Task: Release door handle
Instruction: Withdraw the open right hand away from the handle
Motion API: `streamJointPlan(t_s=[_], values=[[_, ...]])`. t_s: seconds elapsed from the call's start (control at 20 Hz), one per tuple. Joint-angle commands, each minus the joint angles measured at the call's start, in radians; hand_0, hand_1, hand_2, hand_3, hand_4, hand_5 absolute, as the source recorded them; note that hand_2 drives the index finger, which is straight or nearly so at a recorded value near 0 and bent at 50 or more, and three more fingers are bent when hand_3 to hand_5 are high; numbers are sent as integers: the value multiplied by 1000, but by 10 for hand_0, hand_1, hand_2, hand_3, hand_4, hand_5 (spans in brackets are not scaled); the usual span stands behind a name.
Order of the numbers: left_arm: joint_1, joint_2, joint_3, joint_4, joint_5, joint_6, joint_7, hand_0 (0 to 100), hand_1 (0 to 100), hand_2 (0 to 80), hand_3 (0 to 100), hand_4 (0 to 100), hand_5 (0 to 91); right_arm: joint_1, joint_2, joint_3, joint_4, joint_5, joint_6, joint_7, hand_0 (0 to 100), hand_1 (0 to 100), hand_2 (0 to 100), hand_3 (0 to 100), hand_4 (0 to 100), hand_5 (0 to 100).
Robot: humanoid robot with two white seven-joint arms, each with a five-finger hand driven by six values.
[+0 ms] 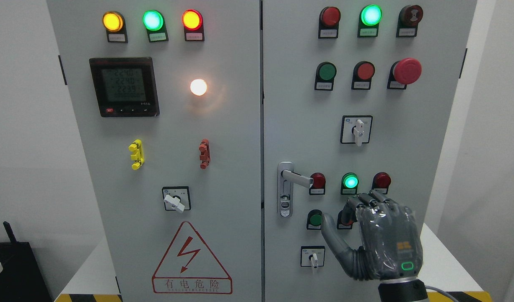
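A silver lever door handle [297,178] on its chrome plate [285,189] sits at the left edge of the cabinet's right door [408,126]. The lever points right and stands horizontal. My right hand [368,237], grey with a green light at the wrist, comes up from the bottom right. It hangs below and to the right of the handle, apart from it, in front of the lower push buttons. Its fingers [366,205] are loosely bent and the thumb [330,228] sticks out left, and they hold nothing. The left arm does not show.
The grey electrical cabinet fills the view, both doors closed. Right door: lamps, push buttons, a red emergency stop [406,70], rotary switches [357,131]. Left door: a meter [124,87], lamps, a yellow clip [136,154], a red clip [204,153], a warning triangle [191,260].
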Motion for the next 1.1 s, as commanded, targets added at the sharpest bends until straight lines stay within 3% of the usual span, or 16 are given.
streamJointPlan(t_s=[0.0, 0.3, 0.8, 1.05], values=[[-26, 0, 17, 0, 0, 1, 1, 120, 389, 0, 0, 0, 0, 68, -78, -192, -42, -100, -100, -1, 463, 0, 0, 0, 0, 0], [-26, 0, 17, 0, 0, 1, 1, 120, 389, 0, 0, 0, 0, 82, -150, -229, -20, -215, -139, 0, 415, 1, 0, 0, 0, 0], [-26, 0, 17, 0, 0, 1, 1, 120, 389, 0, 0, 0, 0, 81, -138, -209, -20, -218, -140, 2, 371, 30, 0, 0, 0, 0], [-26, 0, 17, 0, 0, 1, 1, 120, 389, 0, 0, 0, 0, 78, -130, -168, -20, -218, -137, 2, 366, 39, 0, 0, 0, 0]])
